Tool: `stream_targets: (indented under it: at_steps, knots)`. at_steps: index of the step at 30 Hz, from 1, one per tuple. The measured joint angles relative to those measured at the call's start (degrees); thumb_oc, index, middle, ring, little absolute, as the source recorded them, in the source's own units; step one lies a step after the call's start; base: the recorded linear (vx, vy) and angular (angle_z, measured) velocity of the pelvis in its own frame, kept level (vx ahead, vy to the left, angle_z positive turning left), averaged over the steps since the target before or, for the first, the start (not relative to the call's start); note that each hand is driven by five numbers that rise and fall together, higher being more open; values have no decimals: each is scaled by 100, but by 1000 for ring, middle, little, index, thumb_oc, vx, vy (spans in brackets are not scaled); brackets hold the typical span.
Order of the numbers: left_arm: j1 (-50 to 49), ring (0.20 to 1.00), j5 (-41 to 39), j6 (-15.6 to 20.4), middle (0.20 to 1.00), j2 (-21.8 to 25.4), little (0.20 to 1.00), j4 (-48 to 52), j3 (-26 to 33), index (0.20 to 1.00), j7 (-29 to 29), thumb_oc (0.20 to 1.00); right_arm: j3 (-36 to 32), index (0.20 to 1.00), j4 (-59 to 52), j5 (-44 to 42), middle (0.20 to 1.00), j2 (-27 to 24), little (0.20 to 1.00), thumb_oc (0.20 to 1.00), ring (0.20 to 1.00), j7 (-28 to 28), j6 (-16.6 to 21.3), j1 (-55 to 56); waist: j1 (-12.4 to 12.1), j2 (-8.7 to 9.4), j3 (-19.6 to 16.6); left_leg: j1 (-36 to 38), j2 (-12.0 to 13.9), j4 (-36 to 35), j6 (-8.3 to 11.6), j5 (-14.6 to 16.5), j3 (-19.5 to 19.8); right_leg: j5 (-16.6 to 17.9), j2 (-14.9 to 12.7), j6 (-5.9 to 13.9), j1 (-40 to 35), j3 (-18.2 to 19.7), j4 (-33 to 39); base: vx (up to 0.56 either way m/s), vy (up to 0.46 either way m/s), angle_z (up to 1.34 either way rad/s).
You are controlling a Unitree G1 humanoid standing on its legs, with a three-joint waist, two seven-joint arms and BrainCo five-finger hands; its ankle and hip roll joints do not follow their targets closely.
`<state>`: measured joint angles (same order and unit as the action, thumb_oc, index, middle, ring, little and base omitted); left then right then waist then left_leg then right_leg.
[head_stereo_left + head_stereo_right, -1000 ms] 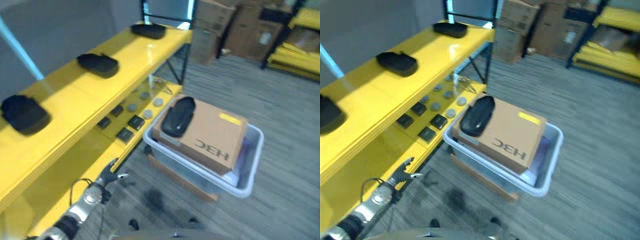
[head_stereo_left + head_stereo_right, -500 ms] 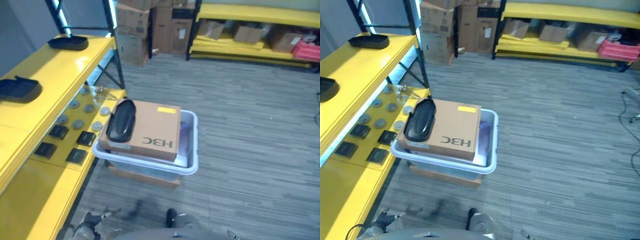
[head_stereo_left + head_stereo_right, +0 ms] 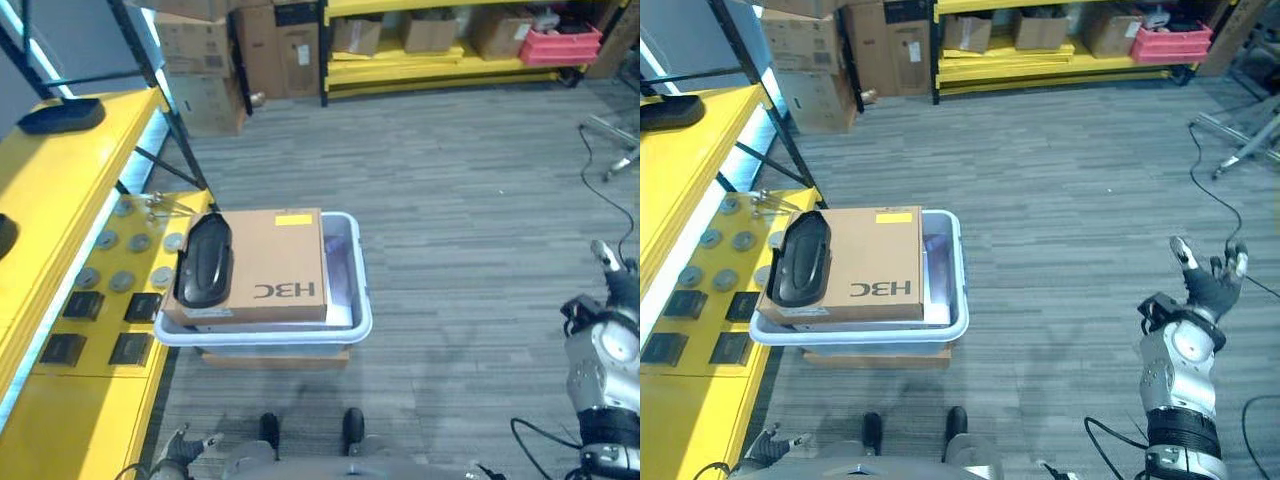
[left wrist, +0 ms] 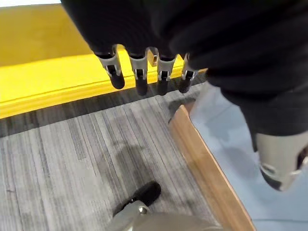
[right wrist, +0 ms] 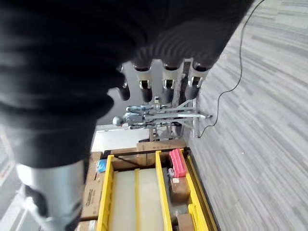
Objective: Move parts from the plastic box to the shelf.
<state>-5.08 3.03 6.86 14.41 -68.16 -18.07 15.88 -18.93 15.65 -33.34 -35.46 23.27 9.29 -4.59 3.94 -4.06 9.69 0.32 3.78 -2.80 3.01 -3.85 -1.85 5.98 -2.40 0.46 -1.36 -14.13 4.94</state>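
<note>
One black part (image 3: 204, 262) lies on top of a brown cardboard box (image 3: 272, 266), and that box sits in the pale plastic box (image 3: 362, 300) on the floor. The yellow shelf (image 3: 60, 180) is just beside the plastic box, on the robot's left. Another black part (image 3: 62, 115) is already up on the top board. The left hand (image 4: 149, 72) hangs low by the plastic box and the shelf's edge, fingers straight and holding nothing. The right hand (image 3: 1208, 285) is far out to the right over the grey floor, fingers spread and empty. To do this step well, I think a hand should come down over the black part and close round its middle so it does not slip, then lift it straight up before going to the shelf. Small grey discs (image 3: 138, 242) and dark squares (image 3: 142, 307) lie on the lower board, so that spot is crowded. A black shelf post (image 3: 165, 95) stands near too and could be bumped.
</note>
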Motion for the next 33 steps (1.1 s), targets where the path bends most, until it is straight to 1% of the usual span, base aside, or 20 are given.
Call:
stream_targets:
  at_steps: [1, 2, 5, 7, 10, 13, 14, 16, 18, 19, 21, 22, 23, 25, 26, 27, 29, 30, 32, 33]
  knots:
    - [-27, 1000, 1, 17, 1000, 1, 1000, 2, 4, 1000, 4, 1000, 49, 1000, -184, 16, 1000, 87, 1000, 1000, 1000, 40, -132, -7, -20, -12, -3, 46, -89, -103, -52, -18, -16, -14, -77, 98, 1, 33, -17, 98, 159, 6]
    - [-73, 1000, 0, 62, 1000, 9, 1000, 0, 9, 1000, 4, 1000, 222, 1000, -395, 178, 1000, 276, 1000, 1000, 1000, 61, -247, -27, -87, 3, 8, 99, -261, -212, -198, -40, -39, 21, -245, 246, -2, 97, -23, 92, 138, 10]
    - [-122, 1000, 0, 87, 1000, 10, 1000, 12, -7, 1000, 9, 1000, 401, 1000, -386, 241, 1000, 409, 1000, 1000, 1000, 73, -550, -104, -391, 34, 27, 110, -512, -211, -374, -20, -14, 74, -496, 408, 0, 75, -25, 66, 109, 14]
    - [-169, 1000, -4, 112, 1000, 55, 1000, 9, -3, 1000, 15, 1000, 616, 1000, -355, 464, 1000, 403, 1000, 1000, 1000, 74, -701, -408, -545, 50, 39, 76, -644, -176, -420, -45, 40, 82, -629, 497, -3, 59, -26, 23, 59, 21]
    - [-195, 1000, -20, 173, 1000, 156, 1000, 28, 13, 1000, 17, 1000, 888, 1000, -278, 595, 1000, 391, 1000, 1000, 1000, 67, -787, -924, -785, 126, 114, 64, -718, -179, -414, -33, 177, 34, -696, 589, -64, 47, -28, -2, 143, 25]
    - [-176, 1000, -66, 233, 1000, 173, 1000, 227, 9, 1000, -3, 1000, 1091, 1000, -62, 681, 1000, 284, 1000, 1000, 1000, 41, -918, -1565, -867, 146, 305, -1, -716, -177, -454, -65, 243, 45, -688, 595, -29, -14, -27, -27, 79, 16]
    - [-180, 1000, -83, 257, 1000, 177, 1000, 235, 14, 1000, -5, 1000, 1149, 1000, 3, 686, 1000, 278, 1000, 1000, 1000, -16, -952, -1662, -984, 130, 339, -85, -729, -178, -469, -84, 322, 44, -697, 596, -28, -97, -28, -57, 114, 28]
    - [-179, 1000, -166, 311, 1000, 177, 1000, 220, -1, 1000, -12, 1000, 1288, 1000, 419, 690, 1000, 240, 1000, 1000, 1000, -142, -962, -1988, -1051, 159, 409, -137, -730, -176, -433, -68, 360, 42, -696, 600, 43, -117, -28, -58, 85, 16]
    - [-110, 1000, -312, 331, 1000, 195, 1000, 198, 4, 1000, -98, 1000, 1437, 1000, 1052, 733, 1000, 118, 1000, 1000, 1000, -319, -983, -2446, -1286, 108, 604, -385, -757, -174, -434, -185, 512, 74, -711, 594, 202, -290, -28, -142, 91, 34]
    - [-112, 1000, -399, 369, 1000, 211, 1000, 185, -7, 1000, -130, 1000, 1485, 1000, 1396, 795, 1000, 117, 1000, 1000, 1000, -388, -983, -2768, -1476, 76, 719, -523, -759, -173, -465, -252, 543, 92, -715, 591, 325, -319, -29, -203, 89, 37]
    - [-55, 1000, -424, 456, 1000, 238, 1000, 156, -138, 1000, -135, 1000, 1999, 1000, 2308, 772, 1000, -25, 1000, 1000, 1000, -402, -982, -3548, -1542, 16, 907, -797, -789, 2, -457, -290, 690, 123, -725, 583, 448, -463, -28, -122, 48, 36]
    - [67, 1000, -424, 481, 1000, 246, 1000, 129, -253, 1000, -145, 1000, 2148, 1000, 2569, 772, 1000, -154, 1000, 1000, 1000, -409, -990, -3768, -1642, -55, 1024, -892, -798, 78, -456, -289, 789, 130, -725, 579, 461, -563, -28, -57, 43, 49]
    - [120, 1000, -467, 521, 1000, 241, 1000, 132, -263, 1000, -165, 1000, 2224, 1000, 2814, 614, 1000, -168, 1000, 1000, 1000, -458, -968, -3977, -1814, -104, 1128, -959, -807, 112, -448, -298, 836, 129, -721, 574, 475, -642, -29, -29, 62, 37]
    - [146, 1000, -524, 574, 1000, 241, 1000, 131, -297, 1000, -183, 1000, 2319, 1000, 3046, 365, 1000, -160, 1000, 1000, 1000, -594, -977, -4210, -1987, -114, 1234, -1059, -814, 172, -437, -291, 892, 128, -720, 567, 523, -702, -29, -11, 65, 23]
    - [126, 1000, -526, 597, 1000, 235, 1000, 98, -298, 1000, -188, 1000, 2354, 1000, 3121, 319, 1000, -47, 1000, 1000, 1000, -601, -972, -4323, -2097, -132, 1269, -1087, -836, 181, -435, -296, 974, 117, -727, 569, 517, -757, -38, 12, 58, 25]
    - [138, 1000, -527, 639, 1000, 231, 1000, 19, -319, 1000, -243, 1000, 2465, 1000, 3335, 215, 1000, 148, 1000, 1000, 1000, -574, -981, -4556, -2128, -123, 1308, -1103, -851, 182, -435, -301, 1000, 110, -737, 578, 506, -821, -39, 32, 80, 27]
    - [143, 1000, -593, 688, 1000, 228, 1000, 9, -346, 1000, -252, 1000, 2622, 1000, 3403, 210, 1000, 473, 1000, 1000, 1000, -573, -973, -4679, -2343, -132, 1314, -1107, -907, 183, -436, -302, 1097, 60, -777, 608, 461, -922, -63, 24, 88, 35]
    - [170, 1000, -686, 698, 1000, 229, 1000, 9, -336, 1000, -257, 1000, 2825, 1000, 3758, 209, 1000, 743, 1000, 1000, 1000, -580, -999, -4855, -2509, -133, 1317, -1055, -971, 182, -436, -303, 1191, 15, -842, 663, 357, -1048, -70, 3, 111, 39]
    - [151, 1000, -740, 726, 1000, 227, 1000, 3, -329, 1000, -290, 1000, 2853, 1000, 3884, 217, 1000, 818, 1000, 1000, 1000, -558, -1010, -4952, -2657, -158, 1330, -1048, -1063, 185, -436, -303, 1292, -69, -924, 731, 323, -1142, -157, 3, 115, 35]
    - [156, 1000, -742, 748, 1000, 223, 1000, -3, -315, 1000, -315, 1000, 2946, 1000, 3984, 220, 1000, 767, 1000, 1000, 1000, -546, -1025, -5006, -2615, -169, 1345, -1045, -1079, 189, -433, -301, 1338, -115, -950, 712, 317, -1186, -200, 1, 53, 29]
